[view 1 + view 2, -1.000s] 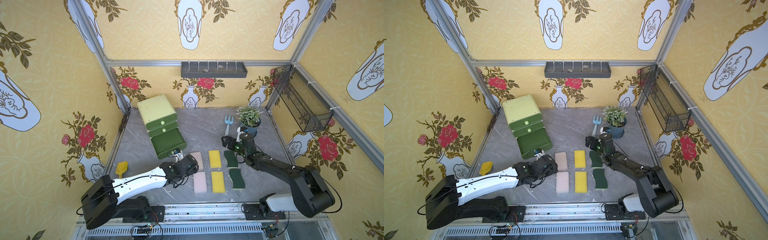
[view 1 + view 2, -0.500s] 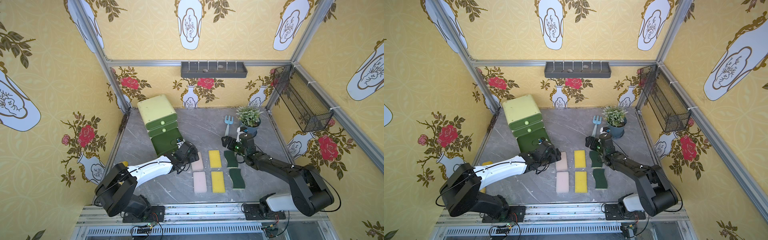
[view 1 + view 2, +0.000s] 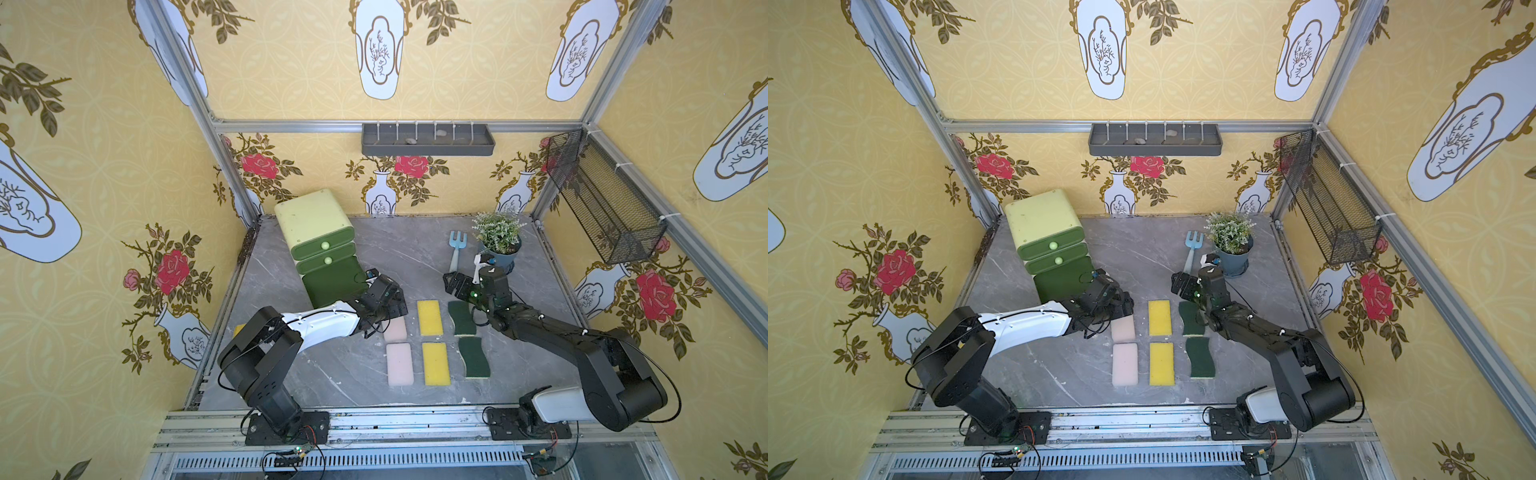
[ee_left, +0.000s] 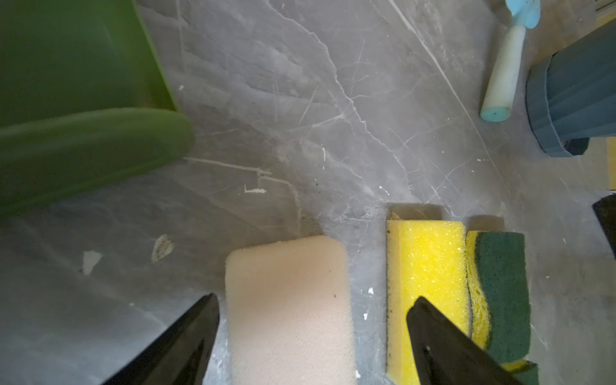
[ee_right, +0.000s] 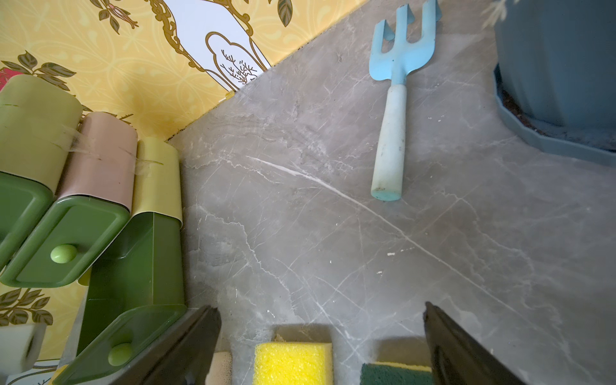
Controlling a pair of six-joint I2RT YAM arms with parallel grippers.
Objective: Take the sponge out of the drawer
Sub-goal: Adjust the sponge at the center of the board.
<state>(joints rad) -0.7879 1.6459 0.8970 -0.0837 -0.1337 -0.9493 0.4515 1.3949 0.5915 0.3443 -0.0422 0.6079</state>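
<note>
The green drawer unit (image 3: pixel 316 224) stands at the back left, and its dark bottom drawer (image 3: pixel 332 282) is pulled out. The inside that shows holds no sponge. Several sponges lie in rows on the table: pink (image 3: pixel 400 363), yellow (image 3: pixel 429 316) and green (image 3: pixel 473 357). My left gripper (image 3: pixel 392 309) hangs open just in front of the drawer. Its fingers straddle the far pink sponge (image 4: pixel 290 310) without touching it. My right gripper (image 3: pixel 451 284) is open and empty above the far ends of the yellow sponge (image 5: pixel 293 363) and the green sponge (image 5: pixel 393 375).
A potted plant (image 3: pixel 498 249) and a blue garden fork (image 3: pixel 457 245) sit at the back right, close behind my right gripper. A wire basket (image 3: pixel 602 203) hangs on the right wall and a grey shelf (image 3: pixel 428 139) on the back wall. A yellow object (image 3: pixel 239 329) lies behind my left arm.
My left gripper has moved back along the table toward the drawer front, its elbow has swung inward, and its jaws have opened a little wider. The right arm has stayed still.
</note>
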